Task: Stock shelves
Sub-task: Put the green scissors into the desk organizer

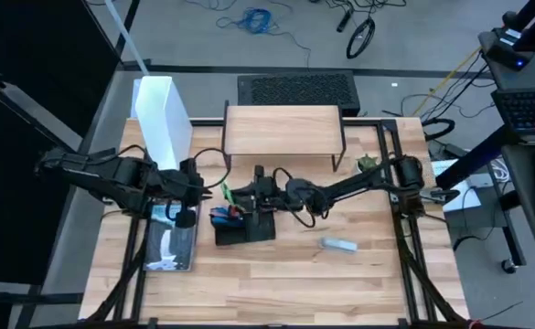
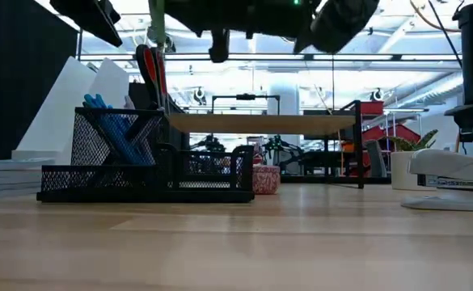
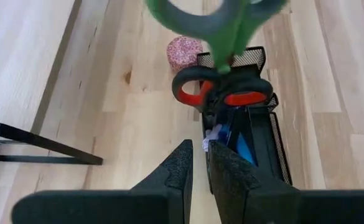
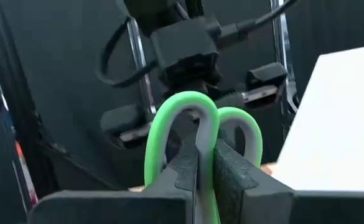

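Two arms meet over the middle of my counter [image 1: 368,283], just in front of the shelves [image 1: 283,129], a low light-wood riser on thin black legs standing at the back centre. My right end effector [image 4: 205,163] reaches in from the right and has its fingers pressed on a pair of green-handled scissors [image 4: 197,134], gripping at the handle loops; from above I see those scissors [image 1: 225,193] held over the black mesh organizer [image 1: 244,224]. My left end effector [image 3: 198,163] hovers just beside that organizer on its left, fingers nearly together with only a thin gap and nothing between them. Red-handled scissors [image 3: 222,93] stand in the organizer, with blue pens [image 2: 115,129] beside them. A tall white file box [image 1: 162,117] stands left of the riser, a stapler [image 1: 338,244] lies on the counter to the right, and a small potted plant [image 1: 369,164] sits near the riser's right leg.
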You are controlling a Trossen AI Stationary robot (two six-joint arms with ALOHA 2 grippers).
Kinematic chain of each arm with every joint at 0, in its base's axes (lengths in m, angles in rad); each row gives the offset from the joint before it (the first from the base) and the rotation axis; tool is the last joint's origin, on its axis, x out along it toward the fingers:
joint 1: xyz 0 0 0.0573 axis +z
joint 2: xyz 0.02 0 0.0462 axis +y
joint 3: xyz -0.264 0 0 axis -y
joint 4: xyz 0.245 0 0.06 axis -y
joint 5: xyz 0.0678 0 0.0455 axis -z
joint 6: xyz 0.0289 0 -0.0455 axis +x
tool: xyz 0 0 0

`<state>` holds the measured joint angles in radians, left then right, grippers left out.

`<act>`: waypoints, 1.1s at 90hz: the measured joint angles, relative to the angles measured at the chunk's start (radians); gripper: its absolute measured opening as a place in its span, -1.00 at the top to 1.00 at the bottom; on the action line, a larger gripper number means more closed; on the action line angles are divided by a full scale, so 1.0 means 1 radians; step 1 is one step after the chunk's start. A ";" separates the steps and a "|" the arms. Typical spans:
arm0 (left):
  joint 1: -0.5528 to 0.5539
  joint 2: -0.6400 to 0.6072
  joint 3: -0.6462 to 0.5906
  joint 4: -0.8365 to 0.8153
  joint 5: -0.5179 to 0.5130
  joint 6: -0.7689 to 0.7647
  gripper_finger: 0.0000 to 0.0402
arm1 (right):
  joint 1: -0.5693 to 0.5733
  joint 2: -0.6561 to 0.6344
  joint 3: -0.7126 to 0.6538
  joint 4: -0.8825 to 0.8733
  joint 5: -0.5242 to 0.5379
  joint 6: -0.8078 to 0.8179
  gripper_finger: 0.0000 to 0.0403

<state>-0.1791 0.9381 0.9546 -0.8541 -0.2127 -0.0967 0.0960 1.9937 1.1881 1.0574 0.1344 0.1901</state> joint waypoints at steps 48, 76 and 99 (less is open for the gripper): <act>0.000 -0.008 0.000 -0.002 0.000 0.008 0.81 | 0.004 0.015 -0.016 -0.129 -0.003 -0.053 0.95; 0.000 -0.008 0.000 -0.001 0.000 0.001 0.81 | 0.004 0.013 -0.060 -0.253 -0.010 -0.023 0.93; 0.000 -0.008 0.000 0.000 0.000 -0.001 0.81 | 0.013 0.005 -0.059 -0.372 0.001 -0.018 0.62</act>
<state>-0.1791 0.9298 0.9546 -0.8543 -0.2131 -0.0974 0.1095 1.9986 1.1289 0.6858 0.1349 0.1721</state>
